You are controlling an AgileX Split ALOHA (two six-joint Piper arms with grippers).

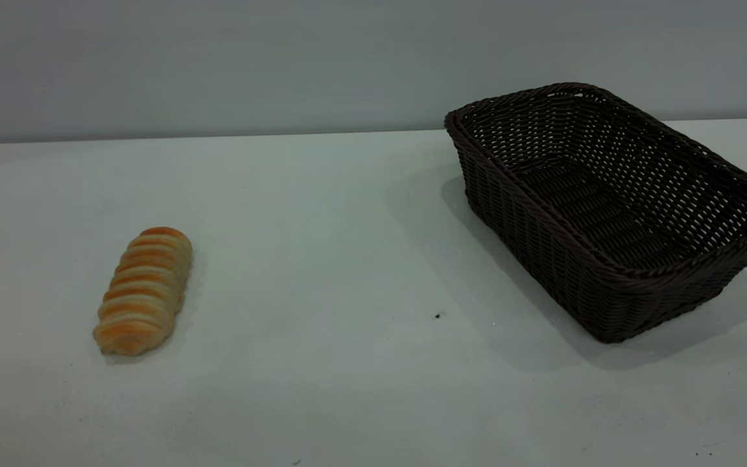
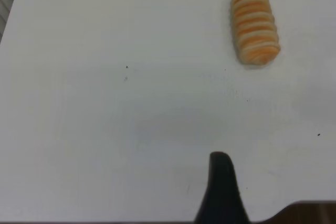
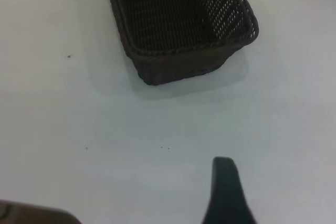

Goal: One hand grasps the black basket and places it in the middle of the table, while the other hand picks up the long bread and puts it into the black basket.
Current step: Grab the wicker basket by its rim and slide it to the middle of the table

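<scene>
1. Left end effector: only one dark finger tip shows, in left wrist view, above bare desk. Can't tell if released or clenched; nothing seen in its grasp.
2. Bread vs left end effector: well apart, no contact, open desk between them.
3. Right end effector: again just one dark finger tip, in right wrist view, over bare desk. Can't tell released or clenched; nothing seen held.
4. Basket vs right end effector: well apart, not touching; its near short end faces the finger, w/ a strip of desk between.
5. Neither arm shows in exterior view.
6. Bread in ext. view: lies flat on desk at the left side, toward the front, long axis running roughly front-to-back w/ slight tilt. Orange crust, pale cross ridges.
7. Basket in ext. view: upright on desk at the right side, turned at an angle, one corner pointing to the front. Dark woven walls, braided rim; its far right edge reaches the frame border. Nothing seen inside.
8. Bread & basket: well apart, wide stretch of desk between, w/ a tiny dark speck near the basket's front corner.
</scene>
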